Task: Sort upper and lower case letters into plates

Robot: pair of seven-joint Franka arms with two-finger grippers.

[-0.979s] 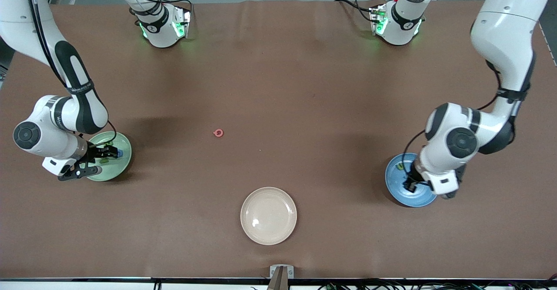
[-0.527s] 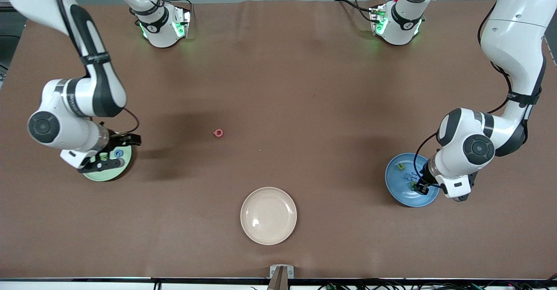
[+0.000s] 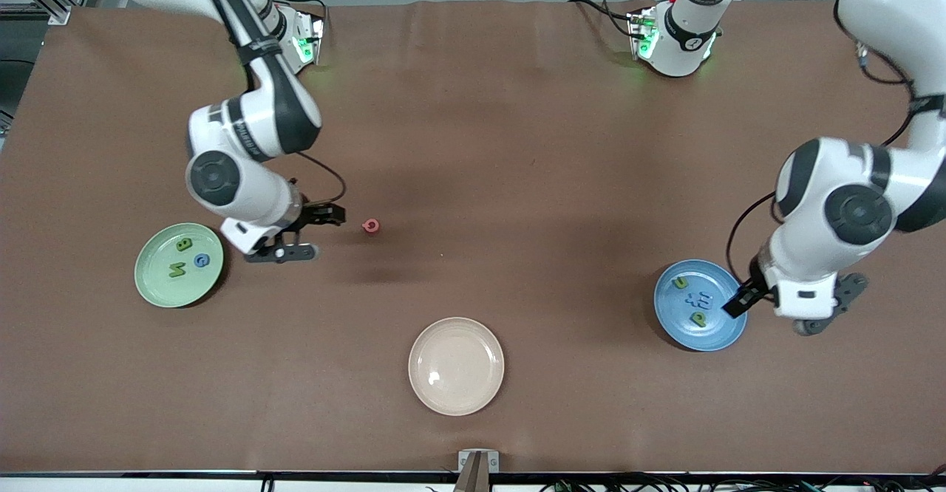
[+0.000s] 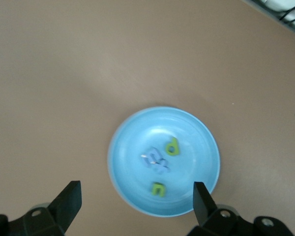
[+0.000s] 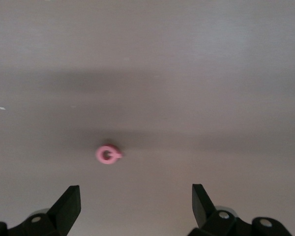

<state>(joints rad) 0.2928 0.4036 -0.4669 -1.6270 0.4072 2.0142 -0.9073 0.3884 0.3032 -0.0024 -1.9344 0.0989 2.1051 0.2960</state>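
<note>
Plates: green plate [image 3: 159, 287] at the right arm's end of the table, bearing three letters; blue plate [image 3: 684, 329] at the left arm's end, bearing four letters; beige plate [image 3: 456, 366] between them, nearer the front camera. Pink letter [image 3: 371, 226] on the bare table. Right gripper [image 3: 304, 233] just beside the pink letter, fingers apart, nothing held. Left gripper [image 3: 783, 307] over the blue plate's edge, fingers apart, nothing held.
</note>
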